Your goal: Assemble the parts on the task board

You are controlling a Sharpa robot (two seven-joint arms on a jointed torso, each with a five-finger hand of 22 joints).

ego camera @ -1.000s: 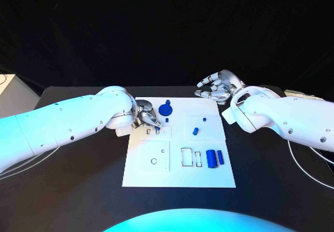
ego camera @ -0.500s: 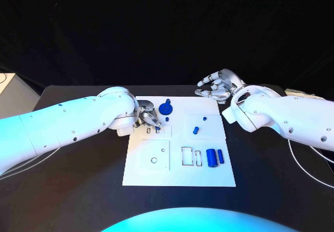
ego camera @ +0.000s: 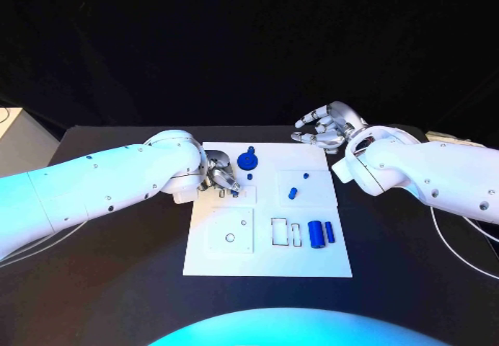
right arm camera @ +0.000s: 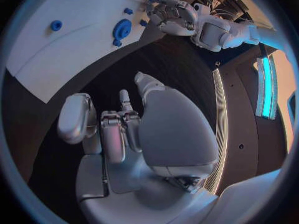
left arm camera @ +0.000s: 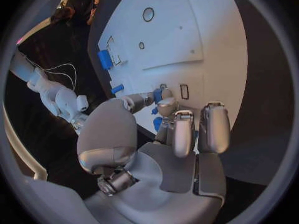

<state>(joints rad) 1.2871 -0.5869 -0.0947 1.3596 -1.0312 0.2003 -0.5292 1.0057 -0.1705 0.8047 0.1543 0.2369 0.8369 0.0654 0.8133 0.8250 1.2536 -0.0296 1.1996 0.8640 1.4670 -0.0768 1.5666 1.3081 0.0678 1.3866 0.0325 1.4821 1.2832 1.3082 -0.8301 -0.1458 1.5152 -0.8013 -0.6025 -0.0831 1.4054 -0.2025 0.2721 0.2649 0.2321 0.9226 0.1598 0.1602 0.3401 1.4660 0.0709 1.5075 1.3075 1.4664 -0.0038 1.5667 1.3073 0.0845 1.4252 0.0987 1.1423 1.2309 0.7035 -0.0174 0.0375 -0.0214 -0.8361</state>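
A: What was seen at the left edge of the flat white rectangular task board (ego camera: pixel 268 252)?

B: The silver many-fingered left hand (ego camera: pixel 219 177) was lowered onto the board's far left part, its fingertips (left arm camera: pixel 163 104) closed around a small blue part (left arm camera: pixel 157 95).

A: And further right on the board?

B: A round blue disc with a stub (ego camera: pixel 247 161) was found near its far edge, two small blue pegs (ego camera: pixel 293 193) near its middle, and two blue cylinders (ego camera: pixel 320 235) side by side toward its right edge.

A: And the silver right hand (ego camera: pixel 331 126)?

B: It was held above the board's far right corner, fingers loosely curled; nothing was gripped.
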